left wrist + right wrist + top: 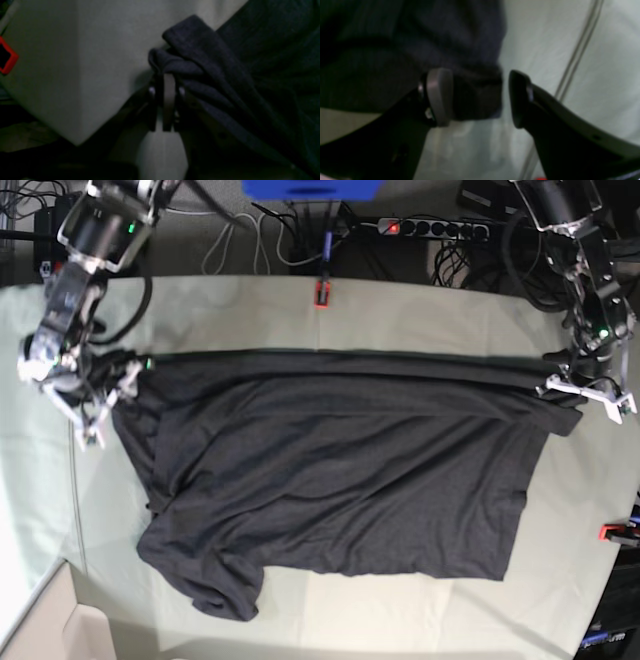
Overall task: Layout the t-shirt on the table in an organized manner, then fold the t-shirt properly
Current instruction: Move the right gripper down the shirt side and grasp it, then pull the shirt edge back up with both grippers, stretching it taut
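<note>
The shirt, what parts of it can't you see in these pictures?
- Collar and its coloured mark: not visible on the t-shirt in any view.
- Cloth pinched in the left gripper: the shut jaws cover it; left wrist view is dark.
- Shirt corner by the open right gripper: blurred in the right wrist view, touching unclear.
- Right gripper in the base view: too small to judge.

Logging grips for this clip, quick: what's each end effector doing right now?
Left end effector: shut on the t-shirt.
Right end effector: open, shirt edge between its fingers, not gripped.
</note>
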